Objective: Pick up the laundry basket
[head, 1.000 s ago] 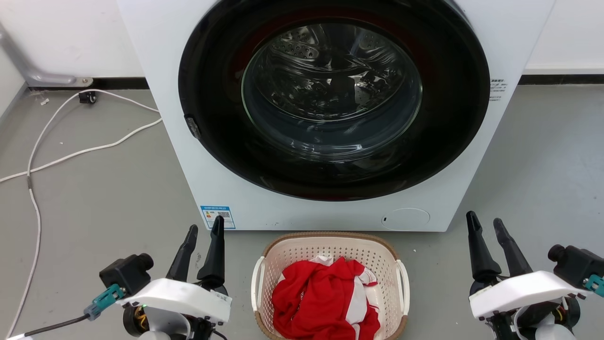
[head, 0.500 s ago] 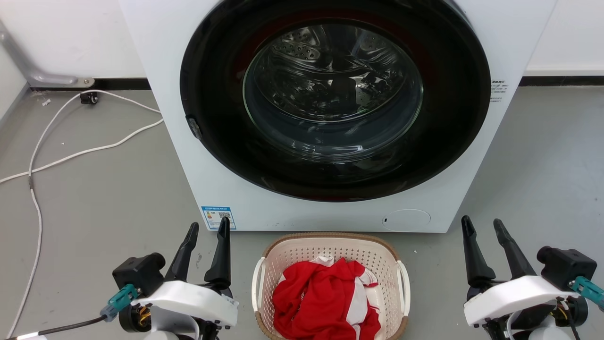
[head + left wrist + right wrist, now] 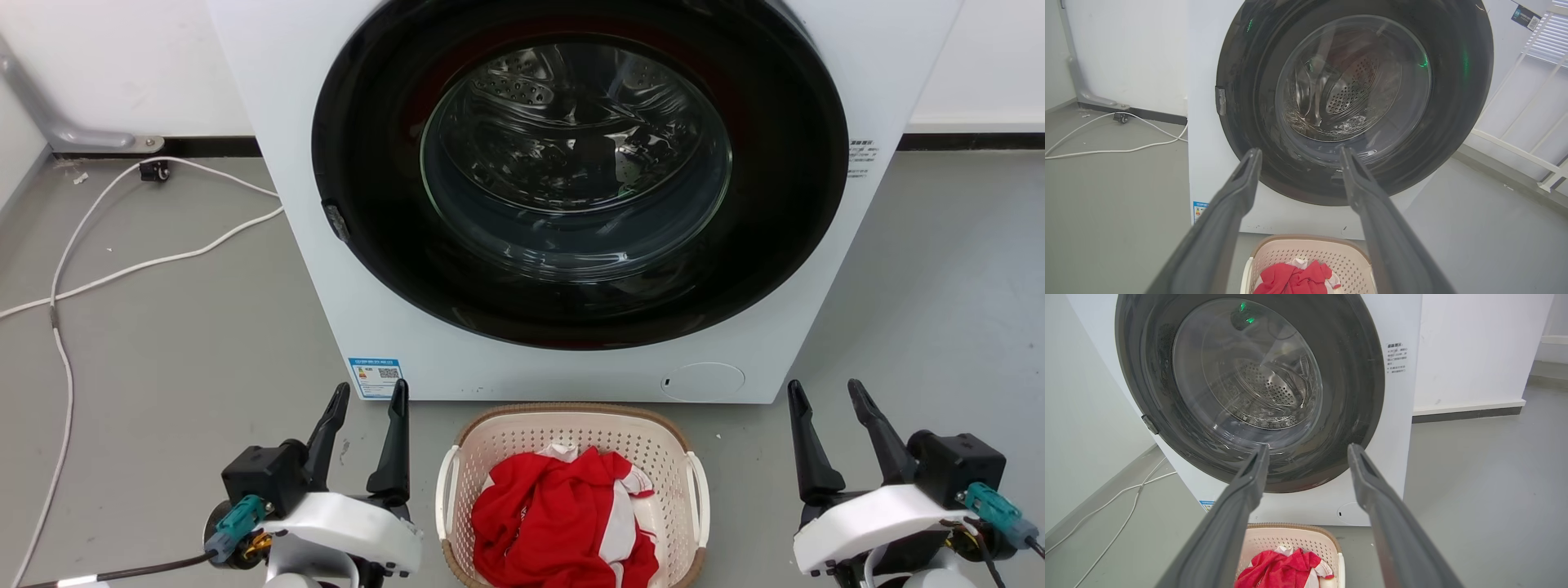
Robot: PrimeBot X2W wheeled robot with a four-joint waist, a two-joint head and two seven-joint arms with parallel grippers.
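The laundry basket (image 3: pixel 506 437) stands on the grey floor just in front of the washer, cream and perforated, with a brown rim and white loop handles on both sides. Red and white clothes (image 3: pixel 563 514) lie inside it. My left gripper (image 3: pixel 369 396) is open to the basket's left, fingers pointing up the view, holding nothing. To the basket's right my right gripper (image 3: pixel 823 392) is open too. Both stand apart from the handles. The basket (image 3: pixel 1274 255) shows low in the left wrist view between my fingers (image 3: pixel 1237 204). In the right wrist view the basket (image 3: pixel 1269 539) sits low as well.
A white front-loading washer (image 3: pixel 277 122) with its round dark glass door (image 3: pixel 575 163) shut rises right behind the basket. White cables (image 3: pixel 122 265) trail over the floor at the left. A white rail frame (image 3: pixel 1527 151) stands to the washer's right in the left wrist view.
Both grippers have drawn inward toward the basket, the left one rightward and the right one leftward. The basket and washer have stayed put.
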